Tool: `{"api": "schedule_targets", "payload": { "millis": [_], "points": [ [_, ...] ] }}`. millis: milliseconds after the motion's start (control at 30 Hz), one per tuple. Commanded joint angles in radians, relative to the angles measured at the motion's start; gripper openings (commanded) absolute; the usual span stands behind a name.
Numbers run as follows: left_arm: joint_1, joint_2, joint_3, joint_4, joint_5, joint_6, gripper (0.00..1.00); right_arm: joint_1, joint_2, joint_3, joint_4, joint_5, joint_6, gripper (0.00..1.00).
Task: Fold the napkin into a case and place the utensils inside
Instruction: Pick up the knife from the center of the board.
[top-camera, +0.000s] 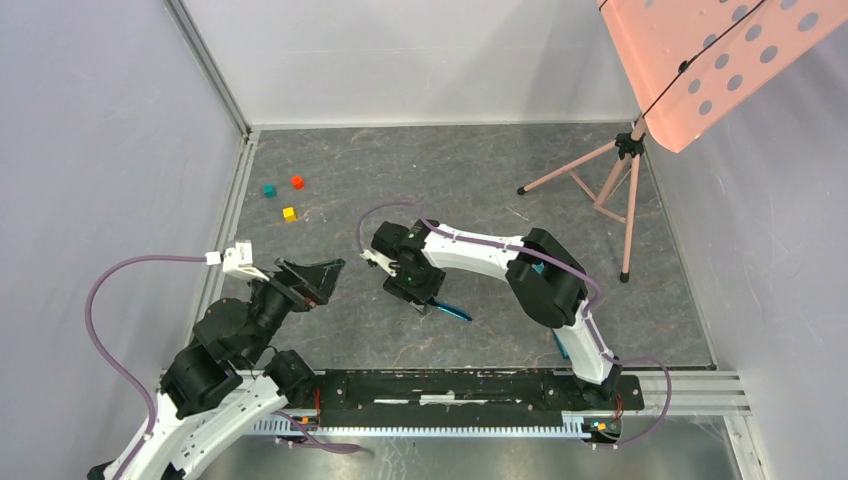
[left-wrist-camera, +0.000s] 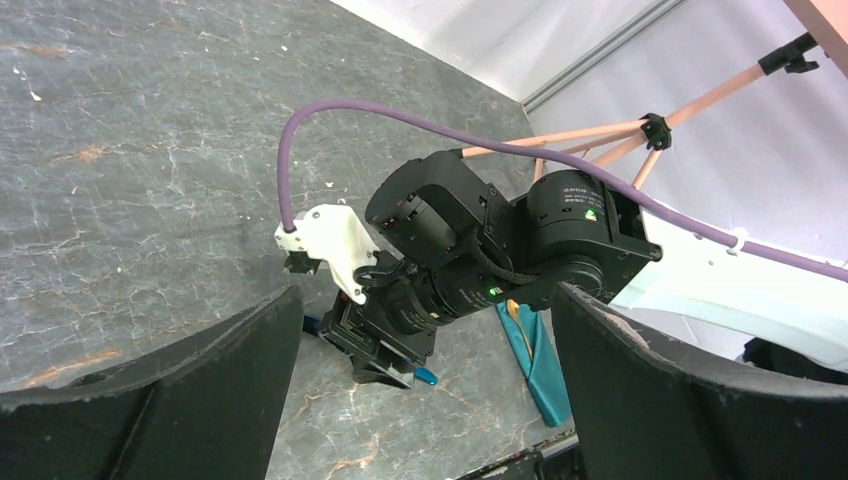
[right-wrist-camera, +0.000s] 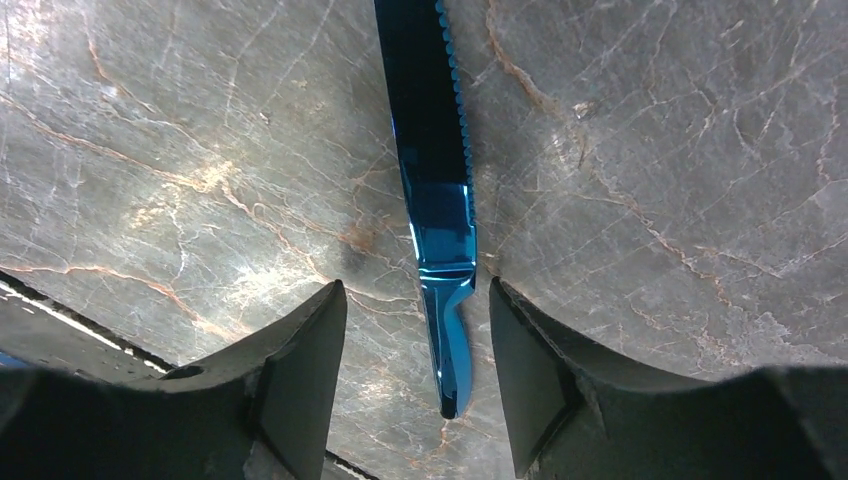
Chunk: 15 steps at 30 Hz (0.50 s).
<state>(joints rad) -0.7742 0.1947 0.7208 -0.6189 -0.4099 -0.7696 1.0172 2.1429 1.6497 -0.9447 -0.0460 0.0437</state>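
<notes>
right claw (right-wrist-camera: 415, 298) straddles blue knife (right-wrist-camera: 445, 215) (serrated edge), jaws apart, not touching

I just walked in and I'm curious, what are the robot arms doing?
The right gripper hangs low over the blue knife lying on the table, a finger either side of its handle, not gripping yet. The left gripper is open, holding nothing. The folded teal napkin lies near the right arm.

The left claw (top-camera: 316, 274) hangs raised, jaws spread wide, while the right claw (top-camera: 418, 297) points down, jaws apart.
</notes>
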Motion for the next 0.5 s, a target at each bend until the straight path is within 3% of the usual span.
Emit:
{"api": "schedule_targets", "payload": {
  "millis": [0,300,467],
  "points": [
    [0.0,0.01,0.028,0.011,0.004,0.066,0.99,-0.001,0.019,0.011,-0.003,0.023,-0.014,0.59],
    [0.0,0.012,0.038,0.012,0.008,0.073,0.99,-0.001,0.065,0.005,0.036,0.024,-0.036,0.4],
    [0.001,0.013,0.04,0.011,0.007,0.072,0.99,-0.001,0.038,-0.04,0.098,0.078,-0.035,0.2]
  ]
}}
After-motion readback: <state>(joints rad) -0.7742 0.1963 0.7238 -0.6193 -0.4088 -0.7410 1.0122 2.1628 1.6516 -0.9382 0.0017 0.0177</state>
